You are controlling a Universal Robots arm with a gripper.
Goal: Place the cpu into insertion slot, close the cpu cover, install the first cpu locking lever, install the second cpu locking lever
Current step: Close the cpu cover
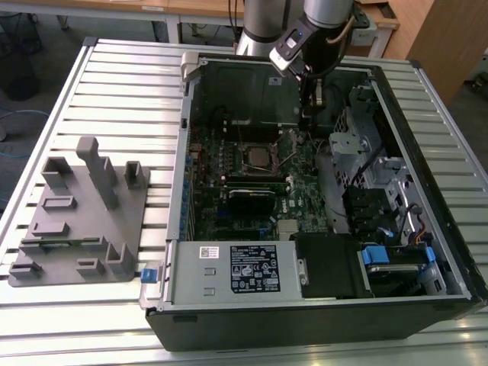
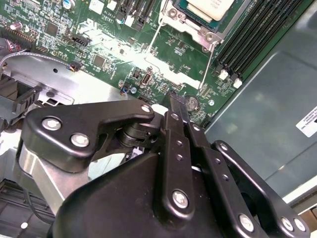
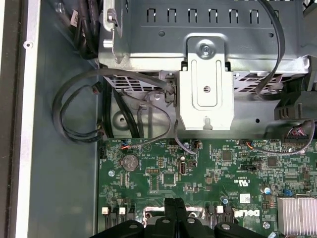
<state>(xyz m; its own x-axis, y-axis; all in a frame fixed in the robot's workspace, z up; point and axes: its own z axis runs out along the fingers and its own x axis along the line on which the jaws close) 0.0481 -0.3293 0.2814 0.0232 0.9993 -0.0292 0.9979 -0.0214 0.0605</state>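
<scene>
Cpu (image 2: 214,7), flat pale metal square

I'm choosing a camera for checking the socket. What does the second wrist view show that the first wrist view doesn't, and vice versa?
Second wrist view: the cpu in the insertion slot, long black slots beside it. First wrist view: a metal bracket, looping cables, a finned heatsink. In both wrist views: the green motherboard, its coin cell, the shut gripper.
</scene>
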